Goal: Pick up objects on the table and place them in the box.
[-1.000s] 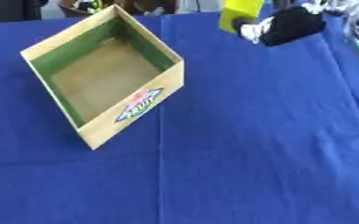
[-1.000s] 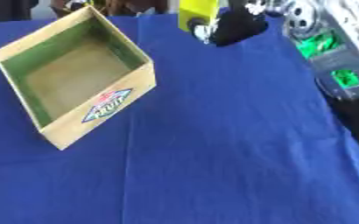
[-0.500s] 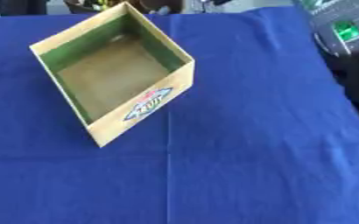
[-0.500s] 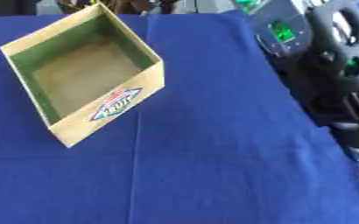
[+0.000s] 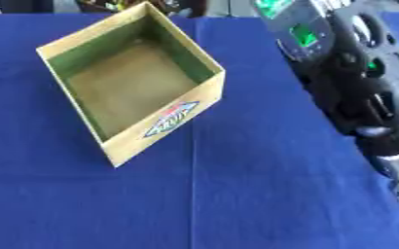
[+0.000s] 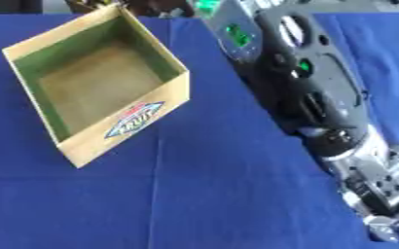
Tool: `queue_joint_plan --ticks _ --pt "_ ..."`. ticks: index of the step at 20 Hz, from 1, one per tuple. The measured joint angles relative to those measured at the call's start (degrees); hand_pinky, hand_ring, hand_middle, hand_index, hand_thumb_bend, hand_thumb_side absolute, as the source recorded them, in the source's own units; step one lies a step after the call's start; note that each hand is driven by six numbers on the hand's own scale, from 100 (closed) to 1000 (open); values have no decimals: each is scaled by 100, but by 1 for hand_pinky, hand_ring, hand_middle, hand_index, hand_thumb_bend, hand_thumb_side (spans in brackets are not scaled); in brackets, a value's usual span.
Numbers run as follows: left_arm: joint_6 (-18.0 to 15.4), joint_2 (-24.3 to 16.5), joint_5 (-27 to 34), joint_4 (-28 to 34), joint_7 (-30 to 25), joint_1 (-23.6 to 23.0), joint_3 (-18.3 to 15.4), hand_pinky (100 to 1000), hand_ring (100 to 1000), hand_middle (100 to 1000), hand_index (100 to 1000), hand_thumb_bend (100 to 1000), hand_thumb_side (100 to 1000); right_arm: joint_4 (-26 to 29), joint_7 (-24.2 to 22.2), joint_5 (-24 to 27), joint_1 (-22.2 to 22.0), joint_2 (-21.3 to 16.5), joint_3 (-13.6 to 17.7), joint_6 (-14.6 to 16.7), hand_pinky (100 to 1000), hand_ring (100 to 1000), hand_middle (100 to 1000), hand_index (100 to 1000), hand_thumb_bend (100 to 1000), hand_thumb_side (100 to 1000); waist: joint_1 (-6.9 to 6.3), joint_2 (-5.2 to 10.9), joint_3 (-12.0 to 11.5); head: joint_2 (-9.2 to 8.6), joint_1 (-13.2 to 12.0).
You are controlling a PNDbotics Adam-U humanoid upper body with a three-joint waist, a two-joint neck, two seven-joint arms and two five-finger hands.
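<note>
An open cardboard box point(image 5: 128, 142) with a green-lined inside and a printed label on its front wall stands askew on the blue cloth at the upper left. Its brown floor shows bare. My right arm point(image 6: 309, 92), black with green lights and silver joints, crosses the right side from the top edge down to the lower right corner, close to the camera. Its hand lies beyond the top edge and is hidden. No loose object shows on the cloth. My left hand is out of both views.
The blue tablecloth point(image 5: 194, 204) covers the whole table, with a fold line running down its middle. Dark shapes point(image 5: 109, 5) sit past the far edge behind the box.
My right hand, which held a yellow-green object near the far edge, has left the picture. The arm has swung much nearer the camera and fills the right side. The view has shifted slightly.
</note>
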State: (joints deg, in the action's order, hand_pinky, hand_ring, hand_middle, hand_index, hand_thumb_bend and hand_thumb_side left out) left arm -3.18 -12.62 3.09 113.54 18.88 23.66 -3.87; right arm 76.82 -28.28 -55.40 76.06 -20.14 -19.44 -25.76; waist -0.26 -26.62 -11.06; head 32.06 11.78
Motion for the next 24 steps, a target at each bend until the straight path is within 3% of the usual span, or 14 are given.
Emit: queue_joint_plan --ticks 7,15,19,24 --pt "-13 12 46 0 23 12 11 695 722 712 859 100 933 -735 591 -580 -18 685 81 43 508 457 336 360 100 434 -37 -16 -76 -102 138" --pt "-34 60 71 0 62 60 12 695 722 711 852 100 930 -1485 1242 -1227 -208 1070 114 192 511 463 336 362 100 439 -40 -69 -155 -184 204" --pt "-37 61 72 0 64 74 12 695 722 711 851 100 930 -1859 1223 -1321 -220 1142 129 396 513 475 340 369 100 425 -40 -85 -159 -199 208" --pt "-40 67 80 0 61 107 13 695 722 711 851 100 929 -2173 873 -1333 -205 1192 152 687 524 493 350 378 100 408 -40 -95 -167 -201 238"
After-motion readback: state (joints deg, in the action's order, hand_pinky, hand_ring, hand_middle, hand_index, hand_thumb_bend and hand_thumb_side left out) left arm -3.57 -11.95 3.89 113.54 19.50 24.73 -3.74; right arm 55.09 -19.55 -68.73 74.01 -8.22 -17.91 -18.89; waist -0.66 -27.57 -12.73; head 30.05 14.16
